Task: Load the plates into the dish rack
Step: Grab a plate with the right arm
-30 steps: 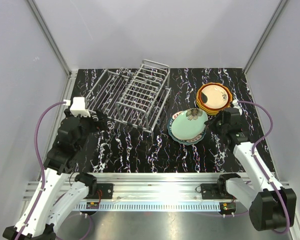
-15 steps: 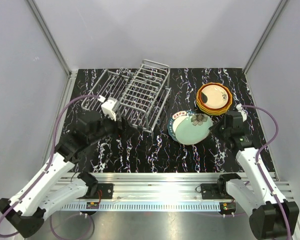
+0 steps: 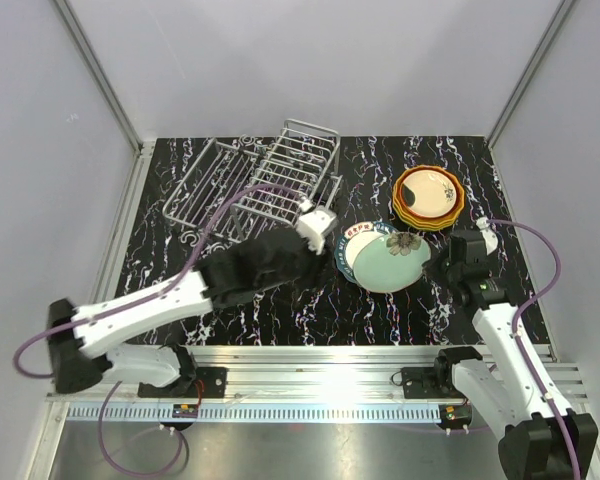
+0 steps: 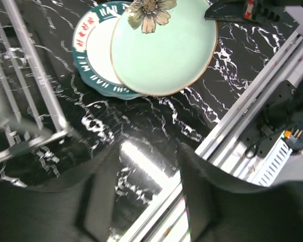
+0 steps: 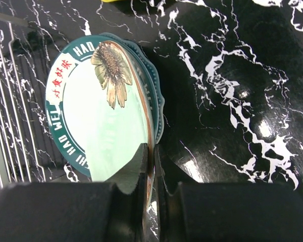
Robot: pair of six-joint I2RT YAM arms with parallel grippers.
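Since 1 second ago my left gripper swung from the rack toward the mint plate, fingers closing. My right gripper pinches its rim, tilting it off the teal plate; I'd take the free edge squarely.

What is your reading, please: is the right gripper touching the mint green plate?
Touching. In the right wrist view the right gripper pinches the rim of the mint green plate, one finger on each face, no gap.

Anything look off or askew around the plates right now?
Only the mint green plate: the right gripper pinches its rim, so it sits tilted over the teal plate. Nothing spilled or broken.
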